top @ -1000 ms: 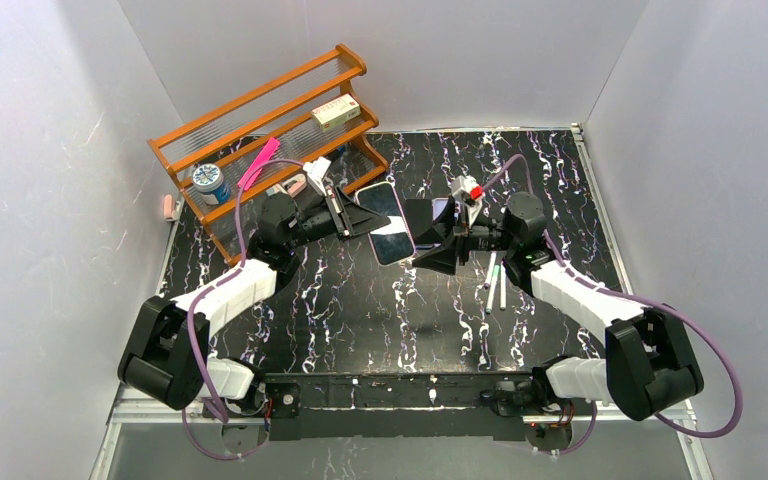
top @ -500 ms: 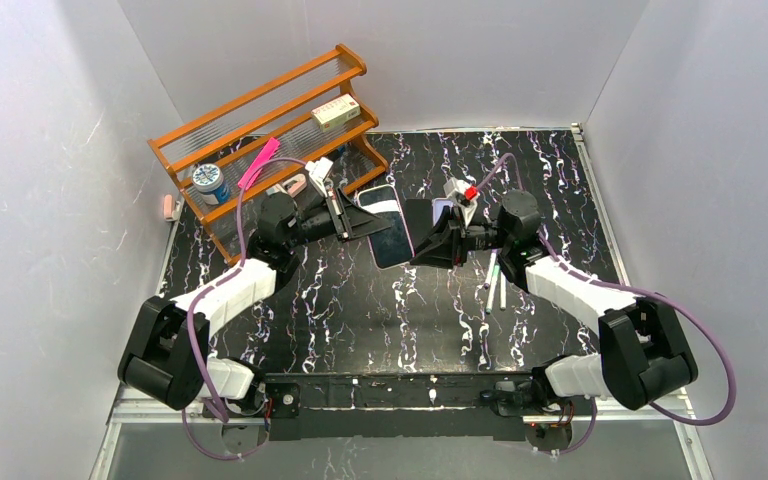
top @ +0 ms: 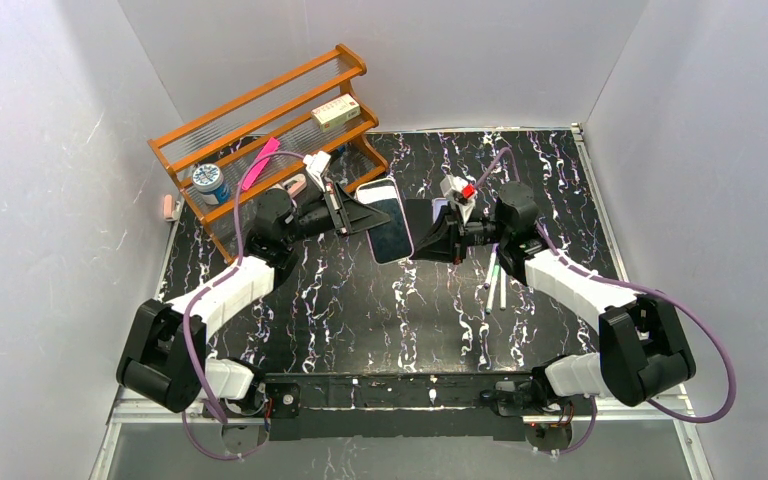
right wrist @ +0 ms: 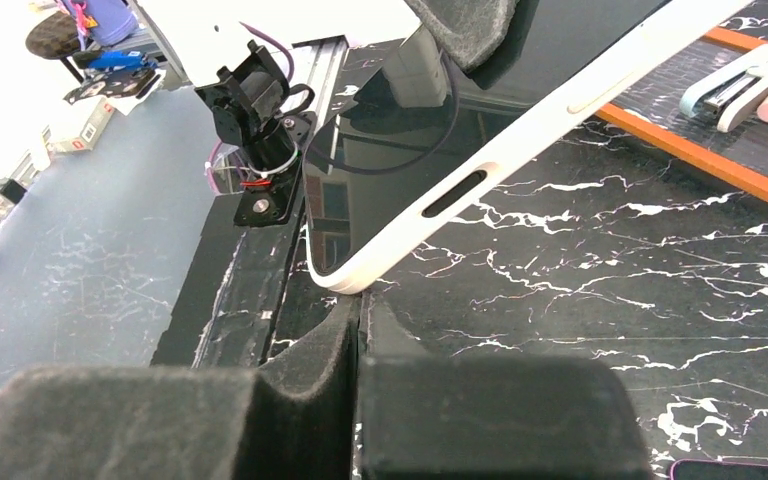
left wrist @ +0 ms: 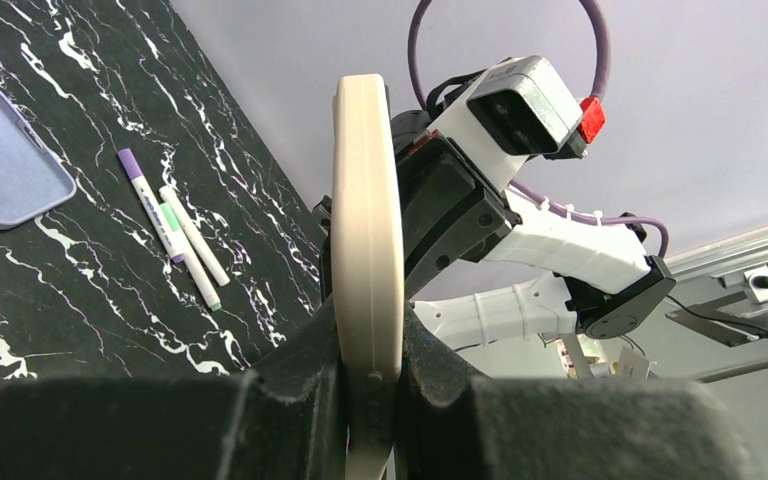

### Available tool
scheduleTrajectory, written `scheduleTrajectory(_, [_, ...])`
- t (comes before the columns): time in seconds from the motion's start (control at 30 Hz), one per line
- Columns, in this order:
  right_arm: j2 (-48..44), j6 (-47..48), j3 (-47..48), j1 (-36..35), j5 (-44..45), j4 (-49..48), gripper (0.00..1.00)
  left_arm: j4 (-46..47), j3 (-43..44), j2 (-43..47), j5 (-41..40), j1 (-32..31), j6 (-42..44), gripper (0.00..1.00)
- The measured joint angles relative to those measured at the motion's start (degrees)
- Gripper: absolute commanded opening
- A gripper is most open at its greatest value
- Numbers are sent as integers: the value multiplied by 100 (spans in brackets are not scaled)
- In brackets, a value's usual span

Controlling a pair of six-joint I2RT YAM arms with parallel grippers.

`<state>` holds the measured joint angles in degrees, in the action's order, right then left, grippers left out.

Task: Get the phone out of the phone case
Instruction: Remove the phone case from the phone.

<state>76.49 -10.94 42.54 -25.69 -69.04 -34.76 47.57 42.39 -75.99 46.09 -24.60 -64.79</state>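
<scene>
**Pry the case corner off gently**

Hold firm with the left claw [top: 352, 213], shut on the phone [top: 390, 225] in its cream case [left wrist: 367, 250], raised above the table [top: 360, 310]. Push the right claw [top: 418, 250], fully closed and empty, apparently just touching the case's near corner, outward to peel the lip.

The right gripper [right wrist: 360, 322] fills the bottom of the frame, its two black foam-padded fingers pressed flat together. Directly above their tips hangs the rounded corner of a glossy black-screened phone in a cream-white plastic case [right wrist: 430, 150], tilted up toward the upper right; whether the tips pinch that corner cannot be told. A dark grey foam pad [right wrist: 460, 25] presses on the screen at the top. Below lies the black marble-patterned table with white veins [right wrist: 610, 290]. At the right run an orange wooden rail [right wrist: 705, 162] and a white-and-blue stapler-like object [right wrist: 735, 80].
</scene>
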Motion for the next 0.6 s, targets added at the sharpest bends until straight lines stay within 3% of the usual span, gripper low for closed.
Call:
scheduleTrajectory(0.23, [-55,229,11,-39,50,291,38,-22,0,74,35,-79,184,0])
scheduleTrajectory(0.6, [-529,11,-85,-101,2,271,42,-155,79,160,155,-125,496,0])
